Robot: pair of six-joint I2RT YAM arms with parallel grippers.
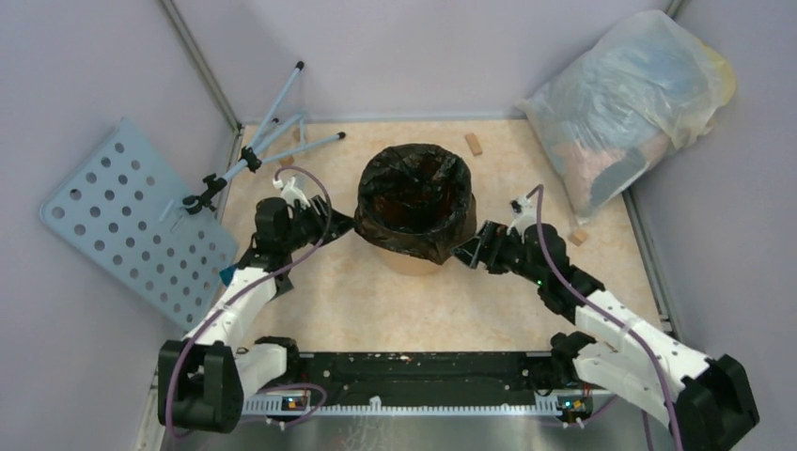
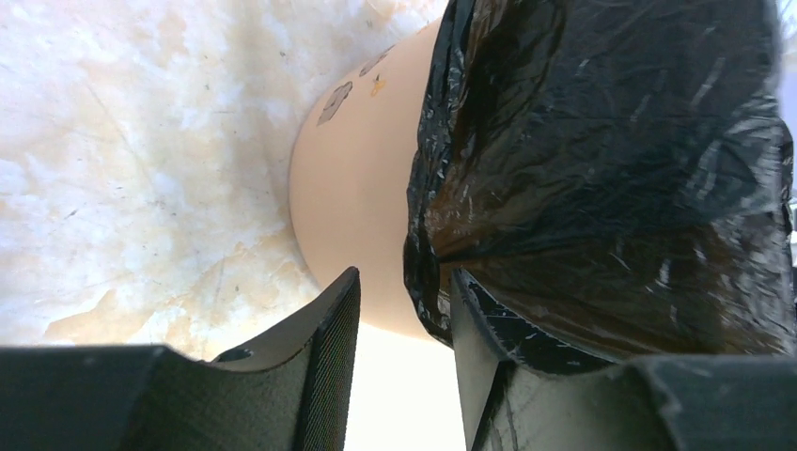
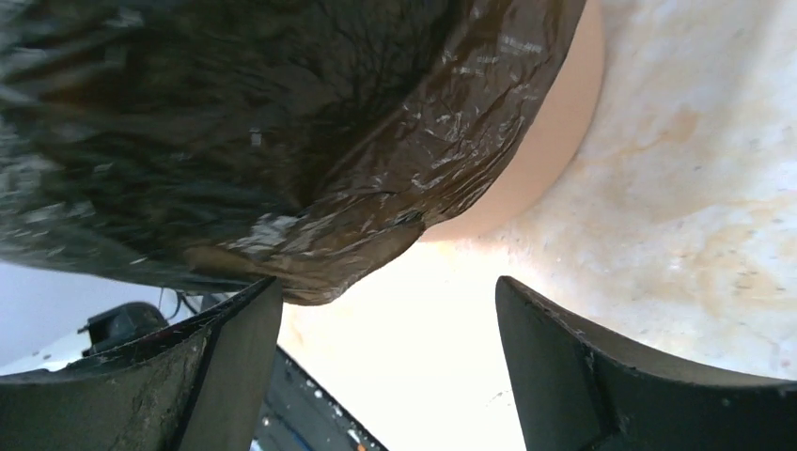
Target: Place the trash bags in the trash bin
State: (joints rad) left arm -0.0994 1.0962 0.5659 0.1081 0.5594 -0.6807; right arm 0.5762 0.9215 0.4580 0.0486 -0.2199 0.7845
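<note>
The black bag (image 1: 414, 193) is draped over the orange bin (image 2: 348, 188) near the middle of the table; left gripper (image 2: 404, 280) and right gripper (image 3: 387, 284) are held parted. Its hem could be snagged and dragged off.

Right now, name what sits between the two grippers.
Top view: the orange bucket, lined with the black bag, stands between left gripper and right gripper.

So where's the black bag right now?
The bag sits central in the top view, lining the bin, folded over its rim, between the left gripper and right gripper.
</note>
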